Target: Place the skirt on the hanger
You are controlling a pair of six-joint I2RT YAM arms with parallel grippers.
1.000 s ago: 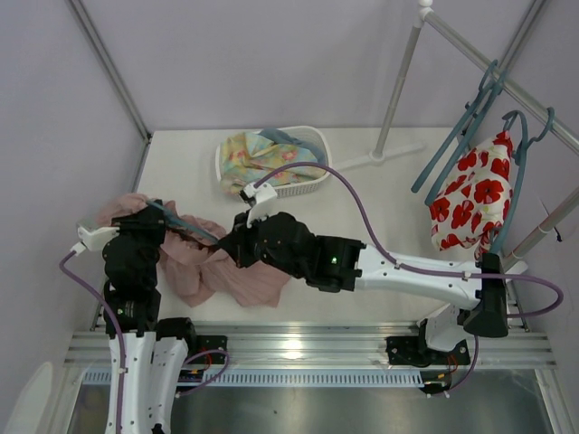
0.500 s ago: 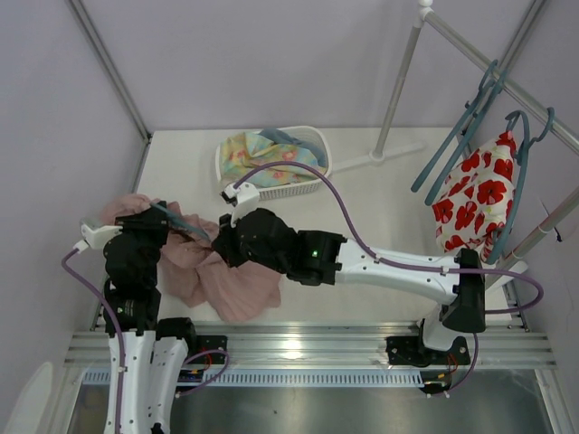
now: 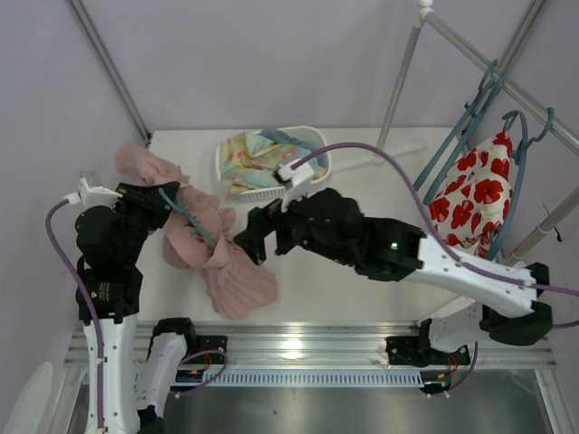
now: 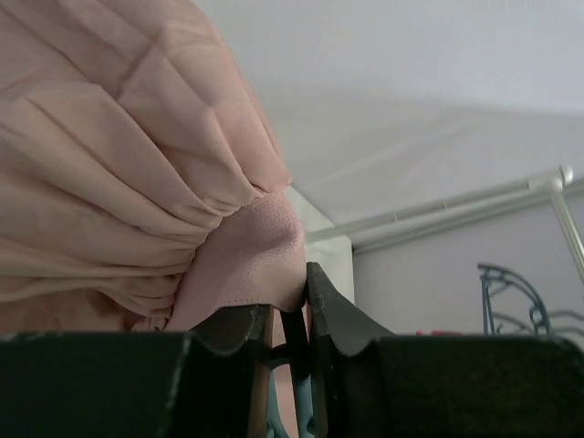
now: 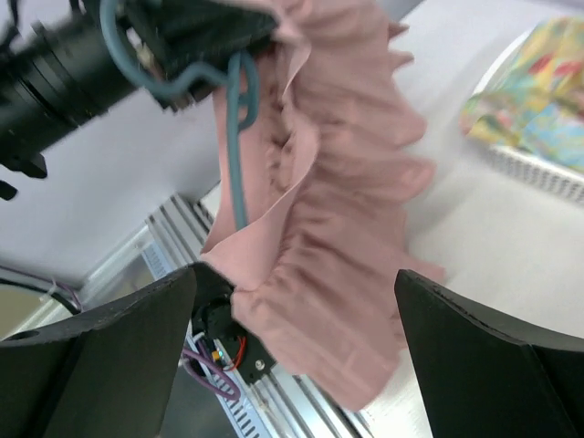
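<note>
The dusty-pink skirt (image 3: 222, 267) hangs bunched over the teal hanger (image 3: 190, 219) at the table's left, its lower ruffles resting on the table. My left gripper (image 3: 152, 201) is shut on the hanger near its hook, with skirt fabric pinched in too. In the left wrist view the skirt (image 4: 119, 164) fills the left, and the gripper (image 4: 294, 315) clamps a sliver of hanger (image 4: 306, 401). My right gripper (image 3: 258, 235) stands wide open just right of the skirt. The right wrist view shows the skirt (image 5: 338, 228) and hanger (image 5: 235, 137) beyond my open gripper (image 5: 297, 351), which holds nothing.
A white basket (image 3: 315, 145) holding a yellow-and-blue floral cloth (image 3: 253, 154) sits at the table's back. At the right a rack (image 3: 398, 81) carries teal hangers (image 3: 470, 117) and a white cloth with red flowers (image 3: 475, 194). A metal rail (image 3: 298, 348) lines the near edge.
My right gripper opened, let go of the skirt and drew back to the right. The left arm lifted the hanger and skirt up and toward the back.
</note>
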